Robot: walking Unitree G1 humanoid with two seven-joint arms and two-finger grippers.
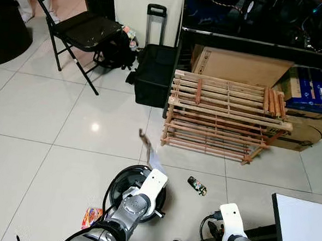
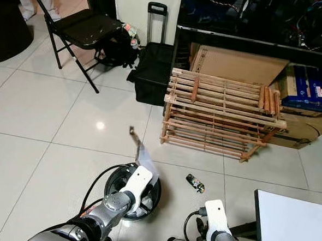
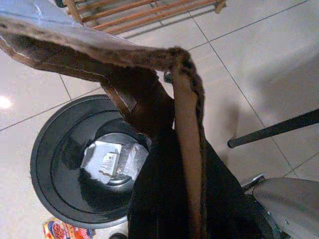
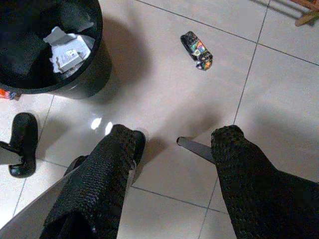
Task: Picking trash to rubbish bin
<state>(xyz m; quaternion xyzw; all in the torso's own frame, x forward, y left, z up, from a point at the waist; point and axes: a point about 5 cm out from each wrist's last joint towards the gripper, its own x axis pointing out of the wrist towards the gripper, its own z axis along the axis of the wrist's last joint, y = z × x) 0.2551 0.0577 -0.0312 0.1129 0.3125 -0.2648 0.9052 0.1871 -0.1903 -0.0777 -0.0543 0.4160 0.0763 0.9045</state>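
We stand on glossy pale floor tiles point(image 1: 35, 113), a slatted wooden rack point(image 1: 221, 116) at one o'clock. Our left gripper point(image 1: 144, 141) pinches a thin brown-edged wrapper point(image 3: 99, 47) above the round black bin point(image 3: 55, 169). Our right gripper point(image 4: 172, 149) hangs with jaws wide; a crumpled dark packet point(image 1: 197, 185) lies beside the bin at three o'clock.

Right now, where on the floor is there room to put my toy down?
The big bare tiles between the folding chair and the black bin are free. It is crowded by the wooden rack, suitcase and boxes, and wrappers lie near the bin.
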